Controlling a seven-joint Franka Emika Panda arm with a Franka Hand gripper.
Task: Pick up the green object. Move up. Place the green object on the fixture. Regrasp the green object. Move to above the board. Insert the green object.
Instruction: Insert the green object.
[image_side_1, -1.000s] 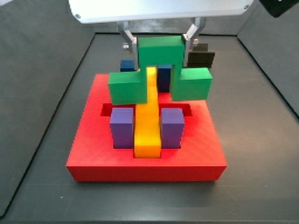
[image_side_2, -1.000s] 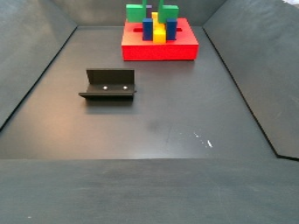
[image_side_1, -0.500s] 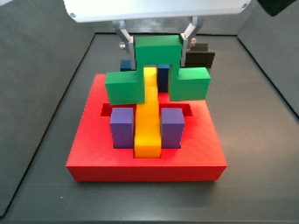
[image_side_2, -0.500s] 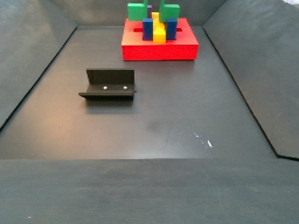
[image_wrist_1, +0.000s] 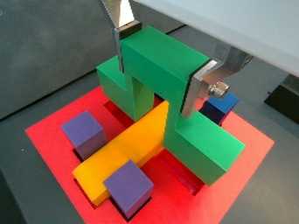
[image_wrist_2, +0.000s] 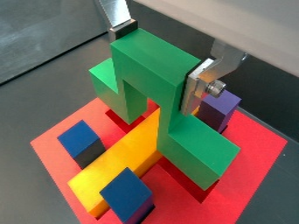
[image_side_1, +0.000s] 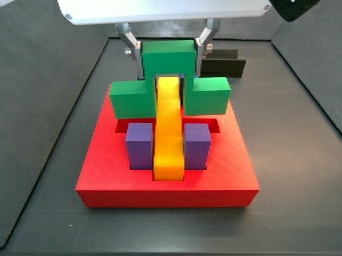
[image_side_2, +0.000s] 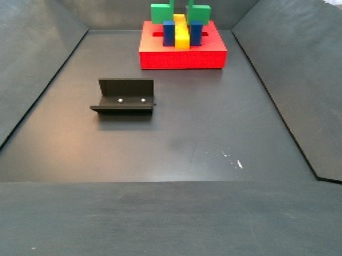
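Note:
The green object (image_wrist_1: 158, 74) is an arch that straddles the yellow bar (image_wrist_1: 122, 153) over the middle of the red board (image_side_1: 167, 182). Its two legs (image_side_1: 130, 98) come down on either side of the bar. My gripper (image_wrist_1: 162, 59) is shut on its raised middle block, one silver finger (image_wrist_2: 197, 86) flat against each side. In a side view the gripper (image_side_1: 168, 42) hangs over the board's middle. The black fixture (image_side_2: 124, 97) stands apart on the floor, bare. The green object's whole front shows in that side view.
Two purple blocks (image_side_1: 139, 143) flank the yellow bar (image_side_1: 167, 125) near the board's front. Another block (image_wrist_1: 219, 105) sits beside the green leg. The dark bin walls (image_side_2: 34, 90) slope up around the floor.
The gripper has shifted the green object sideways, to the left in one side view. Its legs now sit evenly on both sides of the yellow bar.

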